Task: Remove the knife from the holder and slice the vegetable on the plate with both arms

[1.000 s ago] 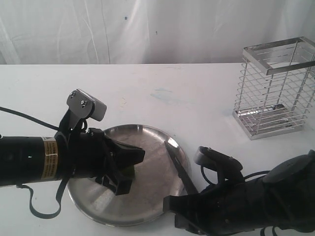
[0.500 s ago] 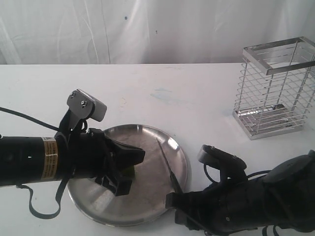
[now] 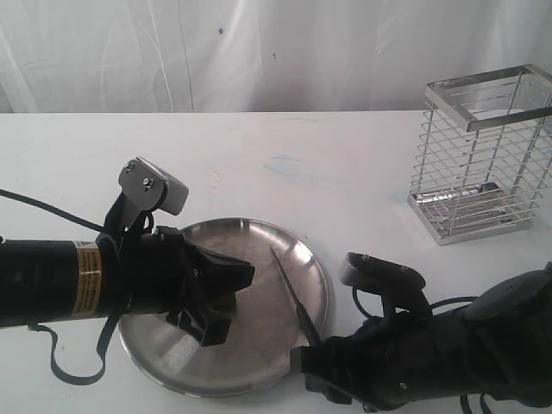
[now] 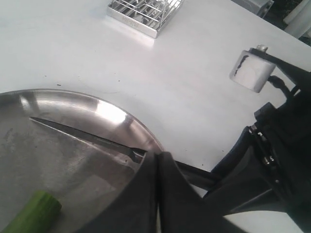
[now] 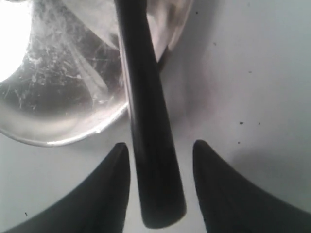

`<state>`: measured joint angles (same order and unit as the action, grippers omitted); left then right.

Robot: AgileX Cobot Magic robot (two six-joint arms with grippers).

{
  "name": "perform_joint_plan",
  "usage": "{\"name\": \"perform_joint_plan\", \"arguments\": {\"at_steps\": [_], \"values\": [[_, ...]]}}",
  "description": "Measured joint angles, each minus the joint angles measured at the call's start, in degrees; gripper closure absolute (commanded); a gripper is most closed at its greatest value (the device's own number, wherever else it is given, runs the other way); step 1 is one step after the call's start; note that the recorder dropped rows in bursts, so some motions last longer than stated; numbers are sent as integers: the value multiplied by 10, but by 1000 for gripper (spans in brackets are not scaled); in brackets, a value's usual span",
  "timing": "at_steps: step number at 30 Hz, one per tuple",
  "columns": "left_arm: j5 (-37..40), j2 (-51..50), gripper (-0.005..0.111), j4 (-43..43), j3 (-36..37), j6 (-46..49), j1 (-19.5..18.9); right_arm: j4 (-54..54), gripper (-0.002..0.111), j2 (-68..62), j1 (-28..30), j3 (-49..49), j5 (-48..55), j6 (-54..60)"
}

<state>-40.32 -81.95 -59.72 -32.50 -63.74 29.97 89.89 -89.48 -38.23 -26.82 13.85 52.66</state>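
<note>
Knife (image 3: pixel 291 289) out of holder (image 3: pixel 483 155), blade on plate (image 3: pixel 172 358); right gripper (image 5: pixel 160 145) parted astride handle (image 5: pixel 146 121), left gripper (image 4: pixel 158 162) closed beside chili (image 4: pixel 31 216); slicing pending

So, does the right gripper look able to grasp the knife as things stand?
Probably yes. The black handle of the knife lies between the open jaws of the right gripper, with nothing else between them. The blade end lies over the plate.

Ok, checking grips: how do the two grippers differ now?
Left gripper is shut; right gripper is open. Left gripper sits over the plate near the chili; right gripper straddles the knife just off the plate. Both are black.
</note>
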Motion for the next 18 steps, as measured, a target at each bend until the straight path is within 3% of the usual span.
{"name": "perform_joint_plan", "arguments": {"at_steps": [18], "values": [[0, 0, 107, -1, 0, -2, 0, 0, 68, 26, 0, 0, -55, 62]]}}
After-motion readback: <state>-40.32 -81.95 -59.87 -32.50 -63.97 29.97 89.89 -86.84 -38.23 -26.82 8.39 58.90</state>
